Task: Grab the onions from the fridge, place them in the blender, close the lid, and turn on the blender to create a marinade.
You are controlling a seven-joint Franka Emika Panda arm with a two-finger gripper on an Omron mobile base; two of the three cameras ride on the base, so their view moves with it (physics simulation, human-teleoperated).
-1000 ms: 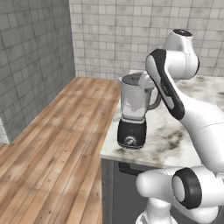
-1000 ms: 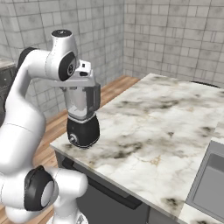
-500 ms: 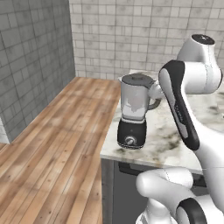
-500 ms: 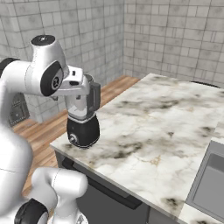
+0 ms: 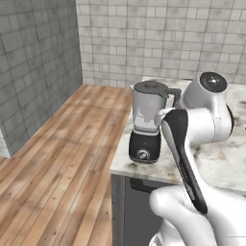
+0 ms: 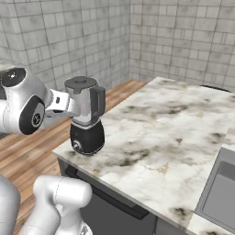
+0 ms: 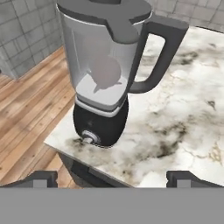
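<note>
i see the blender (image 7: 105, 83) at upper centre, lid (image 7: 105, 13) on, maybe onions inside. my gripper (image 7: 111, 177) is spread wide, holding nothing.

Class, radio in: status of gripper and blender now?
Gripper open, empty, facing blender. Lid on jar, pale lump inside. Knob unobstructed.

Your arm (image 5: 192, 144) rises from the base and folds back at a high elbow, the forearm (image 6: 59, 103) reaching level toward the right in the right base view. In the hand view your gripper (image 7: 112, 177) points forward and slightly down, its two dark fingertips (image 7: 41, 177) spread wide apart, holding nothing.
</note>
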